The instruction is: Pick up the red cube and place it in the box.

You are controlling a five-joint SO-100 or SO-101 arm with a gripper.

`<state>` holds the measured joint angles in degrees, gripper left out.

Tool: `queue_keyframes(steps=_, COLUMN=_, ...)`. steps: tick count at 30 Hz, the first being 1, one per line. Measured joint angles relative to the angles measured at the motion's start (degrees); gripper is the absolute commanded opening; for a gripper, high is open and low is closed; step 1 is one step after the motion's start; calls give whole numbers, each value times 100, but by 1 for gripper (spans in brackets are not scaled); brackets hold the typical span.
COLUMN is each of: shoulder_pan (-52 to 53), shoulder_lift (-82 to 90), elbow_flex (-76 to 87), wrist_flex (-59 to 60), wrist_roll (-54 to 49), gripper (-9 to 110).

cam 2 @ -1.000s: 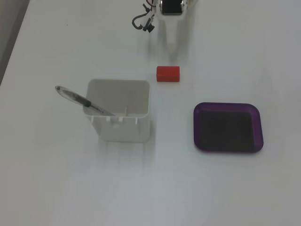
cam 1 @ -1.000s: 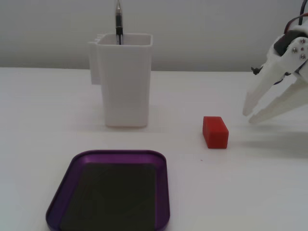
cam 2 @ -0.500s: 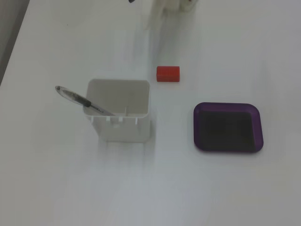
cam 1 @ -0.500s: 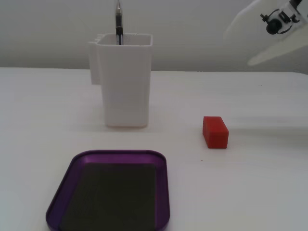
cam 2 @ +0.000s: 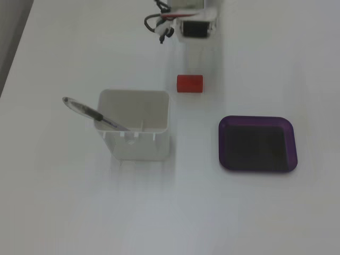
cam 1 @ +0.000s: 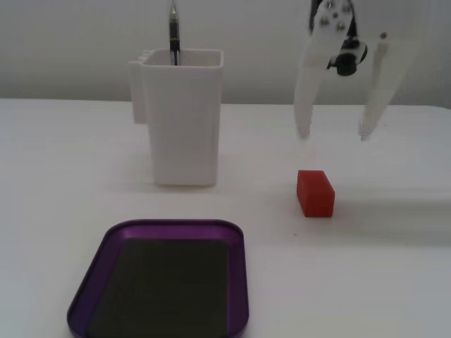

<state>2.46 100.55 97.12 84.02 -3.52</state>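
One red cube (cam 1: 315, 193): centre-right on desk, small, likely light, rigid; flat faces should grip well.
End effector (cam 1: 335, 131): upper right, fingers spread, empty.
Hold: across its narrower sides.

Matt red cube (cam 1: 314, 193), glossy purple box (cam 1: 239, 282), smooth white plastic container (cam 1: 183, 120), matt table (cam 1: 70, 162).

Four loose things on one white table (cam 1: 63, 155)

One red cube (cam 1: 315, 193), one purple box (cam 1: 239, 282), one white container (cam 1: 183, 120), one pen (cam 2: 93, 114) standing in it.
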Motion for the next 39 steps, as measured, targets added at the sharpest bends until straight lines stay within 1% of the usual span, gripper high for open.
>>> queue_keyframes(steps=4, shoulder_pan=62, shoulder_lift=-378, elbow_flex=-18, wrist_flex=-149, wrist_roll=-132, gripper=18)
queue_keyframes(steps=10, shoulder_pan=9, shoulder_lift=-510, elbow_flex=-18, wrist_flex=-422, wrist_roll=-202, gripper=19)
queue_keyframes(steps=14, shoulder_pan=9, shoulder_lift=-650, elbow_flex=-18, wrist_flex=-554, wrist_roll=-202, gripper=26)
queue_keyframes(steps=17, shoulder_pan=18, shoulder_lift=-677, elbow_flex=193, wrist_flex=-729, wrist_roll=-202, gripper=29)
queue_keyframes(steps=25, shoulder_pan=18, shoulder_lift=-677, elbow_flex=809, wrist_flex=-1187, wrist_roll=-211, gripper=29)
queue_keyframes(steps=34, shoulder_pan=132, shoulder_lift=-677, elbow_flex=1362, wrist_flex=-1828, wrist_roll=-501, gripper=29)
queue_keyframes(steps=36, shoulder_pan=325, shoulder_lift=-677, elbow_flex=1468, wrist_flex=-1969, wrist_roll=-554, gripper=27)
queue_keyframes(steps=39, shoulder_pan=510, shoulder_lift=-677, elbow_flex=1512, wrist_flex=-2092, wrist_roll=-659, gripper=19)
